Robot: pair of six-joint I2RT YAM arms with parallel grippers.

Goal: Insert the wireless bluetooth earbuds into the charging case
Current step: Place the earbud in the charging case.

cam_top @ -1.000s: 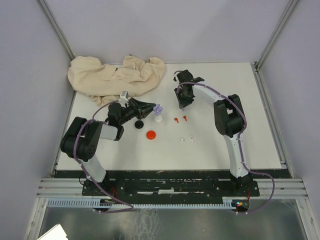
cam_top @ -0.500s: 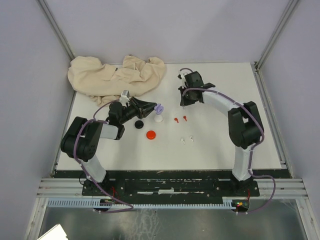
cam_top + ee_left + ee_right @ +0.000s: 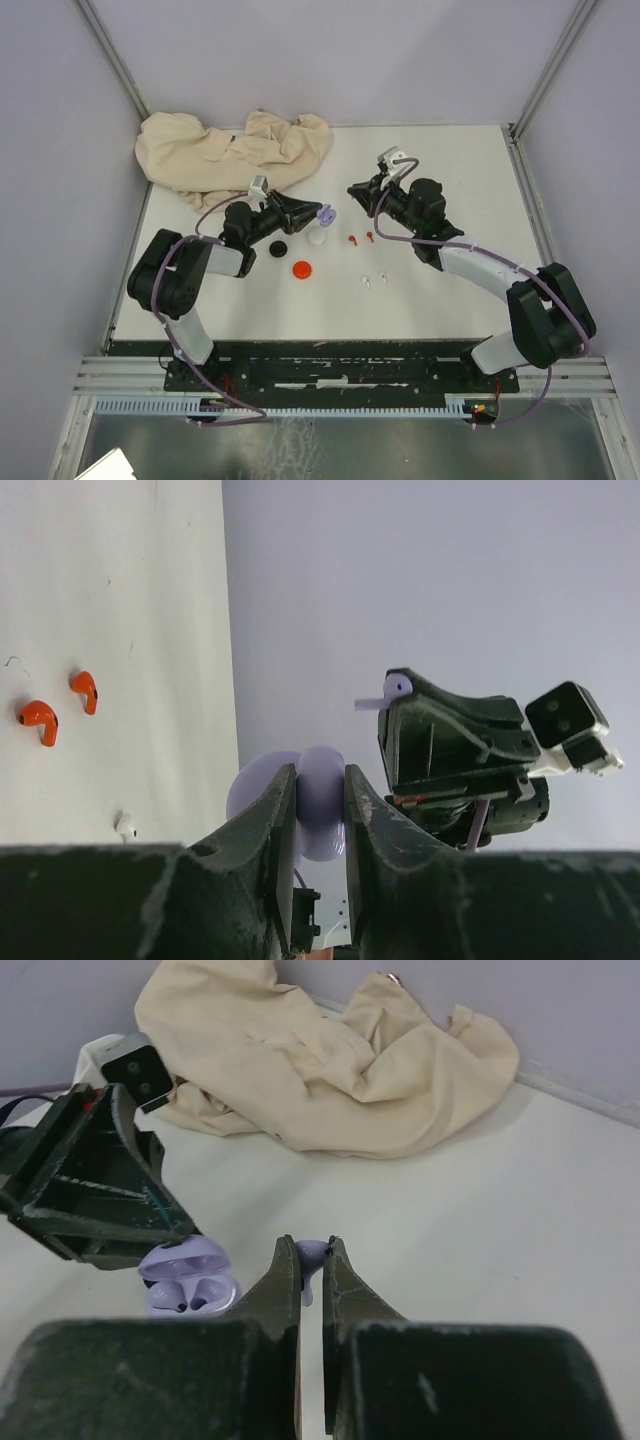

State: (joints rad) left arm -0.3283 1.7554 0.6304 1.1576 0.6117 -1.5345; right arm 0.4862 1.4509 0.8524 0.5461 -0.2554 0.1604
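Our left pincer (image 3: pixel 320 775) pinches the open purple charging case (image 3: pixel 190 1285); we cannot tell what its wells hold. Our right pincer (image 3: pixel 310 1248) grips a purple earbud (image 3: pixel 309 1256) near it.

That crumpled cream cloth (image 3: pixel 330 1060) looked like soft matt fabric, creased all over. The white table top (image 3: pixel 420 310) was a smooth matt sheet, lightly speckled. The open lilac plastic charging case (image 3: pixel 188 1278) had a smooth satin sheen, same as the tiny lilac plastic earbud (image 3: pixel 308 1258). The two orange-red plastic earbuds (image 3: pixel 38 718) were properly glossy. The left gripper (image 3: pixel 320 775) and right gripper (image 3: pixel 310 1245) both had black fingers (image 3: pixel 280 1290) of hard matt plastic, scuffed grey along the edges. The silver frame rails (image 3: pixel 580 375) looked like bare metal.
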